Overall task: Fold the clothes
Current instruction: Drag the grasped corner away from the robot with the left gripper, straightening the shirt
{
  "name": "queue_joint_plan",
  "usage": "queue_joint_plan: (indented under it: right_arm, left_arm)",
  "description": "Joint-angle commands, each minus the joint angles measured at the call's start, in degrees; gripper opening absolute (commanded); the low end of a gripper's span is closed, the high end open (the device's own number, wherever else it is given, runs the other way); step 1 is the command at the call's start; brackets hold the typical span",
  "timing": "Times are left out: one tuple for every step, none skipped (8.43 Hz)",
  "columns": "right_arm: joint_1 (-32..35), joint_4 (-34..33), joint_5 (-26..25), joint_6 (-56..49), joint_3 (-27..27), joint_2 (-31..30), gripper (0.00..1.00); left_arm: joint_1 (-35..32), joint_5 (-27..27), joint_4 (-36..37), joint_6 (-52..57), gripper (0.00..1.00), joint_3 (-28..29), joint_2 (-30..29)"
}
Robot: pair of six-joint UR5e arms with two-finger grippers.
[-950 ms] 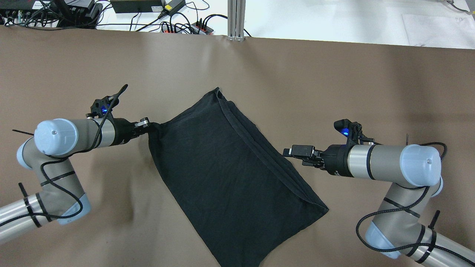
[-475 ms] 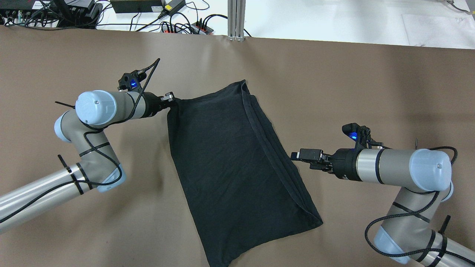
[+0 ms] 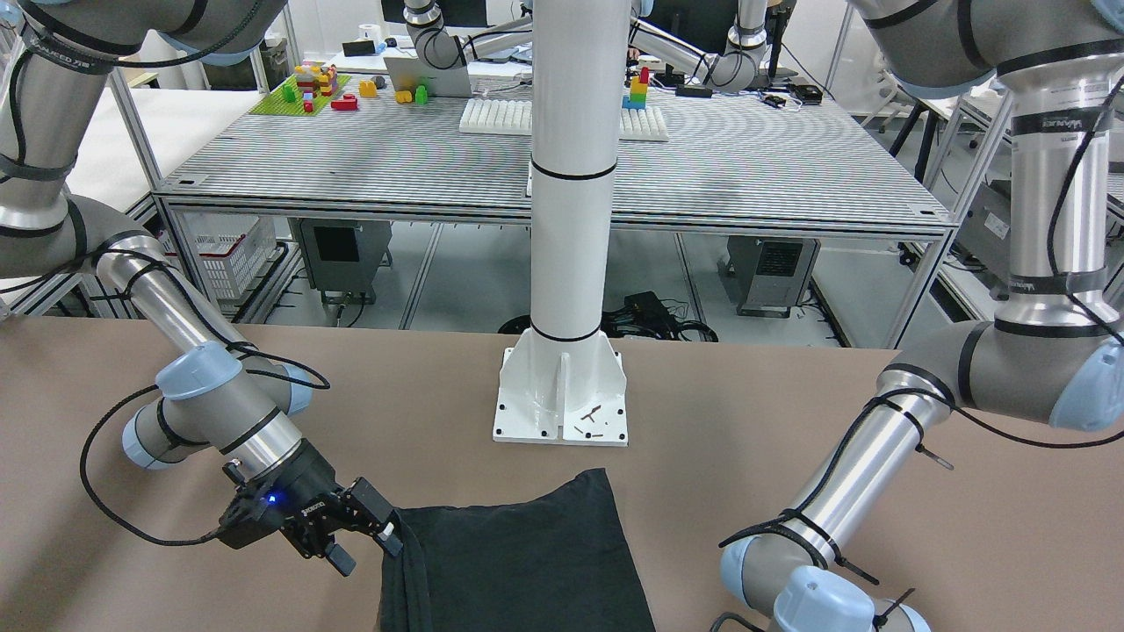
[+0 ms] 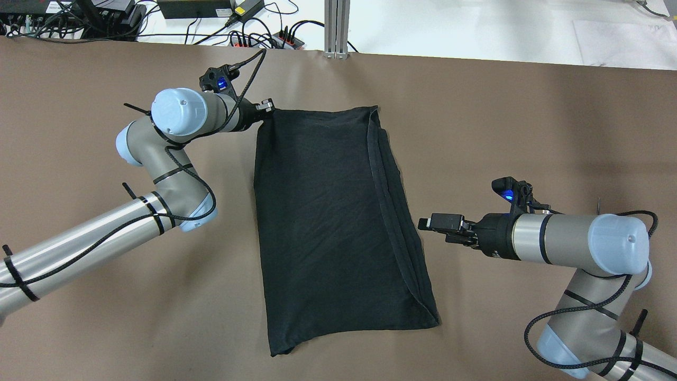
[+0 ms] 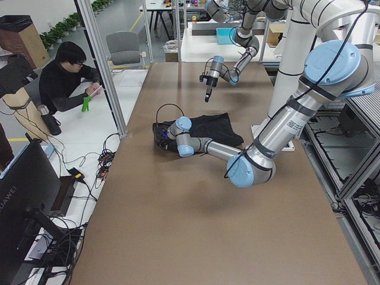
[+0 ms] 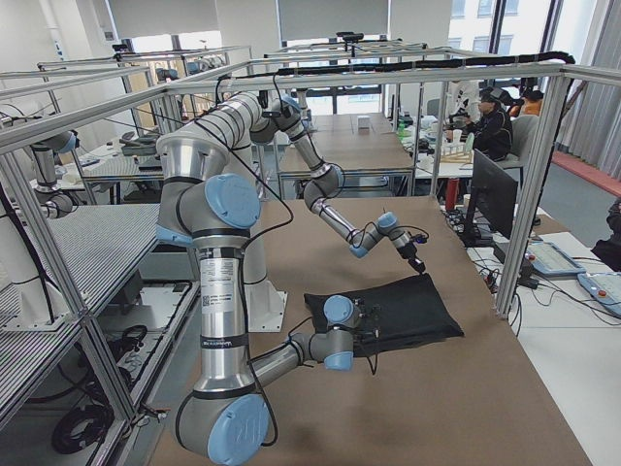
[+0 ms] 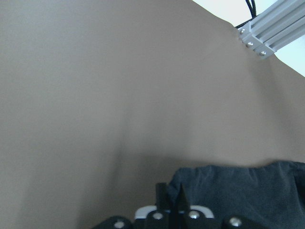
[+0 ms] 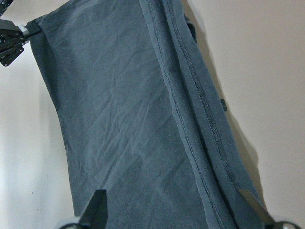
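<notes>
shirt: the black T-shirt lies mid-table, folded into a long strip running near to far. Layered hems stack along its right edge, and no print is showing.
left gripper: the left gripper is pinched on the shirt's far-left corner, low over the table. In the wrist view the fingers are closed together, with fabric just behind them.
right gripper: the right gripper has its jaws apart and holds nothing. It hangs just right of the shirt's right edge, about mid-length; we can't tell whether it touches.
step (our read): we're squaring the strip by laying the far-left corner flat before the next fold.
doing it well: we'd hold the corner low and pull only until the far edge runs straight. We'd let go once the corner lies flat on the table.
right side: the hem stack looks loose, so we'd pin it there if the left pull starts dragging the whole strip.
risk: the fabric is soft, so too much pull skews the near-left corner, which already sits a bit uneven.
</notes>
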Motion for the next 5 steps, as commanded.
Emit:
queue_joint_plan:
  right_arm:
    - [0.6, -0.3, 0.0, 0.0, 0.1, 0.1, 0.94]
    - [0.6, -0.4, 0.0, 0.0, 0.1, 0.2, 0.94]
    - [0.6, -0.4, 0.0, 0.0, 0.2, 0.3, 0.94]
    - [0.6, -0.5, 0.1, 0.0, 0.2, 0.3, 0.94]
    - [0.6, -0.5, 0.1, -0.4, 0.1, 0.3, 0.94]
  left_arm:
    - [-2.1, -0.2, -0.1, 3.0, 0.0, 7.8, -5.7]
    - [-2.5, -0.2, 0.0, 3.0, 0.0, 8.2, -5.9]
    - [-2.8, -0.2, 0.1, 3.1, 0.0, 10.9, -8.1]
    - [-2.9, 0.3, 0.1, 3.1, 0.03, 12.0, -8.9]
    - [-2.9, 2.4, 0.1, 2.7, 0.84, 11.9, -9.0]
